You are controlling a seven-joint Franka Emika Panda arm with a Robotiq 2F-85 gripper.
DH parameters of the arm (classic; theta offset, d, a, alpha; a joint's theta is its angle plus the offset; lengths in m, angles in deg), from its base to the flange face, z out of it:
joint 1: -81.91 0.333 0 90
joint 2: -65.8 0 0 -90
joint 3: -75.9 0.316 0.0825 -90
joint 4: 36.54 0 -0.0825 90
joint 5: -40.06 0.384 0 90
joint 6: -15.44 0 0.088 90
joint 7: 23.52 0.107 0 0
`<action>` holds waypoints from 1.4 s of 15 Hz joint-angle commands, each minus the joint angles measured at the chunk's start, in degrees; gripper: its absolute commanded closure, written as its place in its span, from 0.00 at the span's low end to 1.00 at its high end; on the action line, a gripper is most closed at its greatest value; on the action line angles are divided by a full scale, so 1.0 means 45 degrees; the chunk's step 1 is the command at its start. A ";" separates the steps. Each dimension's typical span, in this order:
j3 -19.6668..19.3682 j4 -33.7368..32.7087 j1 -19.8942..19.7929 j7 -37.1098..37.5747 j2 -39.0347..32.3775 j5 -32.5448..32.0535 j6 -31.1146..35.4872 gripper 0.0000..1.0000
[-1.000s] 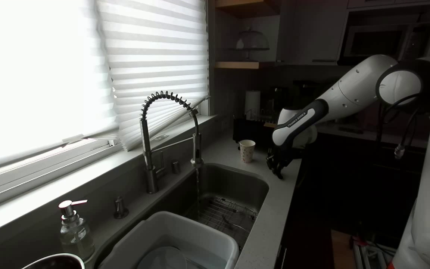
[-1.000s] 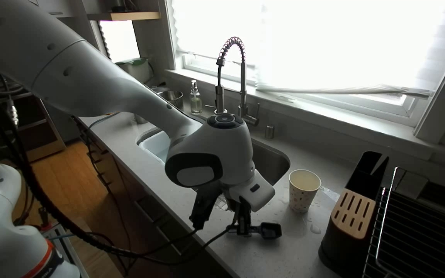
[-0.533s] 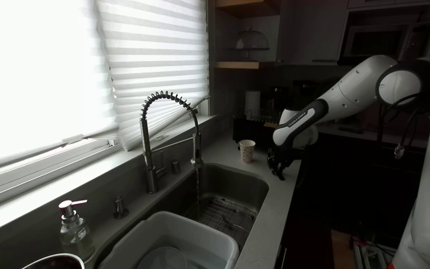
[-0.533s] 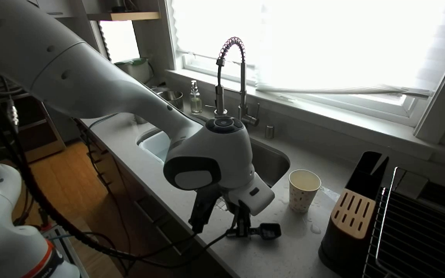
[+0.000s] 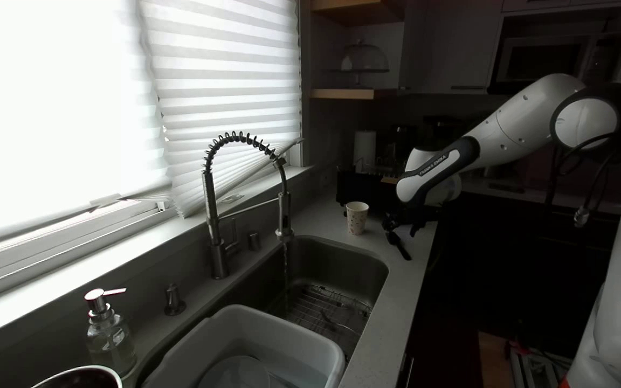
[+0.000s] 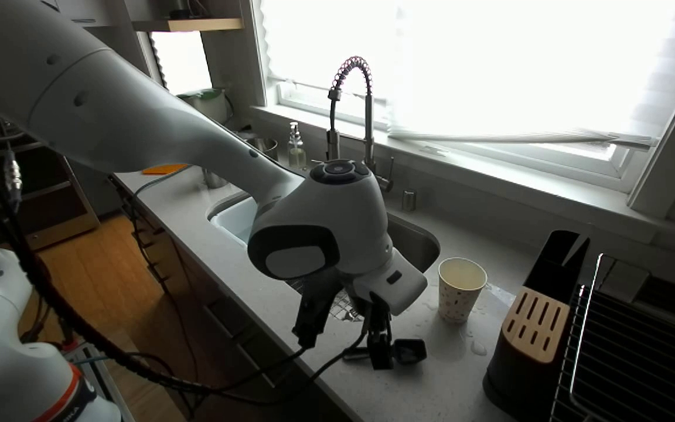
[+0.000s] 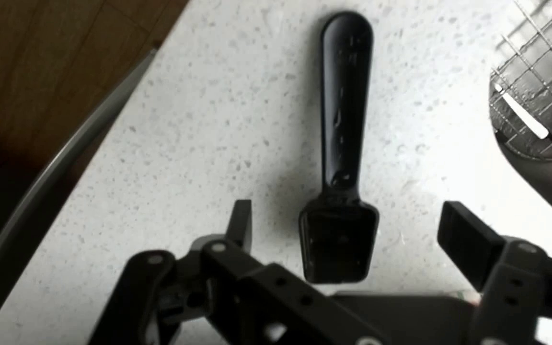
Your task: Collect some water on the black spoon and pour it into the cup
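On the speckled counter lies the black spoon (image 7: 345, 120), bowl toward the bottom of the wrist view, with droplets on its handle. My gripper (image 7: 345, 215) stands open just over the spoon's bowl, its fingers apart on either side and not touching it. In an exterior view the spoon's bowl (image 6: 410, 351) shows beside the gripper, which hides part of the neck. The cup (image 6: 459, 290), pale with small spots, stands upright close by on the counter; how much liquid it holds I cannot tell. A thin stream of water (image 5: 285, 275) falls from the faucet.
The faucet (image 5: 283, 215) arches over the sink, which has a wire grid (image 5: 326, 312) and a grey tub (image 5: 289, 328). Beyond the cup stand a black block with a slotted wooden top (image 6: 534, 322) and a wire rack (image 6: 636, 351). The counter edge drops off near the spoon.
My gripper has opened and let go of the black spoon, which now rests on the counter. The hand has risen slightly. The cup has stayed put.
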State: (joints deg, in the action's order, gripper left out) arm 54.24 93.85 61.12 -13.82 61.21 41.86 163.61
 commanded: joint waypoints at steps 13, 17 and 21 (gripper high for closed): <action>0.0387 -0.3088 -0.0142 0.0510 0.3212 -0.3464 -0.4891 0.00; 0.0793 -0.3700 0.0051 0.0354 0.3570 -0.3279 -0.6638 0.00; 0.1217 -0.4076 0.0345 0.0288 0.3971 -0.3189 -0.7976 0.00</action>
State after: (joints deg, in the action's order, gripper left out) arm 58.83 76.34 61.65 -12.31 77.47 26.79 132.02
